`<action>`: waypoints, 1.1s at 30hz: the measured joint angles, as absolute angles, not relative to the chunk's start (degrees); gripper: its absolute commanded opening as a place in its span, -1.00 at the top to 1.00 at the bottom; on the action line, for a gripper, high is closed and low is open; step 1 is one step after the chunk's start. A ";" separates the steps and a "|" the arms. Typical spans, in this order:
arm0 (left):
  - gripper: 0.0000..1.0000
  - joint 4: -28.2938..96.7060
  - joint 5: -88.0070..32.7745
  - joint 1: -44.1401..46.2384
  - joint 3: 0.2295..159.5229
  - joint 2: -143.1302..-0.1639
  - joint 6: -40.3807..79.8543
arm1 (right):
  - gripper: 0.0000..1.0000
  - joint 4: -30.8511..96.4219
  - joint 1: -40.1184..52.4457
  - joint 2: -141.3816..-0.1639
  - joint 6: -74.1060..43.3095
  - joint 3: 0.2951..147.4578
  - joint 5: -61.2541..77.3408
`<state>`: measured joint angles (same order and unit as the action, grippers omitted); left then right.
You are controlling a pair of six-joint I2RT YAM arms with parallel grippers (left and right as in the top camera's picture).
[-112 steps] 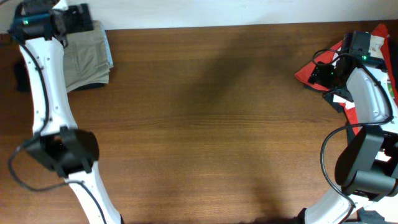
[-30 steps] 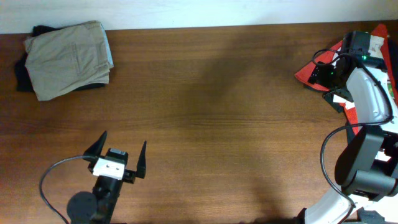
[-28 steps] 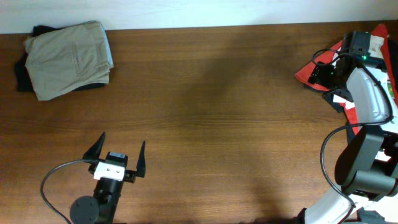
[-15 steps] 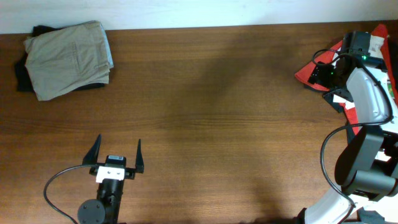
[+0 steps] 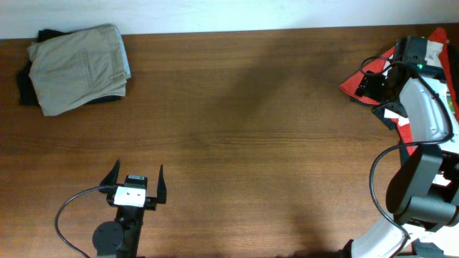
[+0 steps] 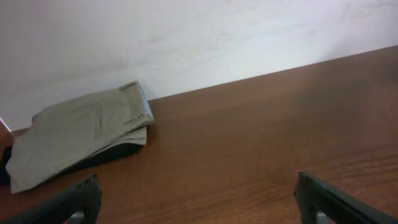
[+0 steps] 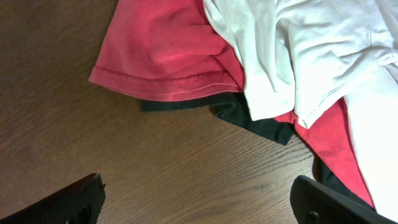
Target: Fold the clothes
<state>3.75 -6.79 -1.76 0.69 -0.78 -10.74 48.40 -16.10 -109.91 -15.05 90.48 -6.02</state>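
- The folded khaki trousers (image 5: 79, 68) lay in the far left corner of the table (image 5: 251, 143), close to the back edge. They made a flat, tidy, roughly rectangular packet.
- They rested on a folded dark garment (image 5: 24, 86), which showed only as a dark rim along their left and near sides.
- In the left wrist view the khaki trousers (image 6: 81, 134) had smooth panels, a few soft creases and a paler waistband with a belt loop at one end.
- Their long axis ran roughly along the back edge of the table, slightly tilted. The waistband end pointed towards the table's middle.
- The unfolded clothes sat heaped at the far right edge of the table, partly hidden by the right arm in the overhead view.
- In that heap the red garment (image 7: 168, 56) spread flat with its stitched hem towards the bare wood. A crumpled white garment (image 7: 311, 50) lay over it, and a black garment (image 7: 249, 118) peeked out from beneath both.
- From above, the red garment (image 5: 358, 77) came to a point aimed at the table's centre. The heap's length ran along the right edge.
- The left gripper (image 5: 135, 188) was at the near left, well apart from the trousers. Its jaws were spread wide and held nothing.
- The right gripper (image 7: 196, 186) hung over bare wood just beside the red hem. Its fingers were wide apart and empty.
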 measured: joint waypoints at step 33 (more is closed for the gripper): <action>-0.98 3.75 -6.79 -1.76 0.69 -0.78 -10.74 | -0.97 48.47 -16.10 -100.62 -15.05 90.43 -6.02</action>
<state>3.75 -6.79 -1.76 0.69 -0.78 -10.74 48.47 -16.10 -100.62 -15.05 90.43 -6.02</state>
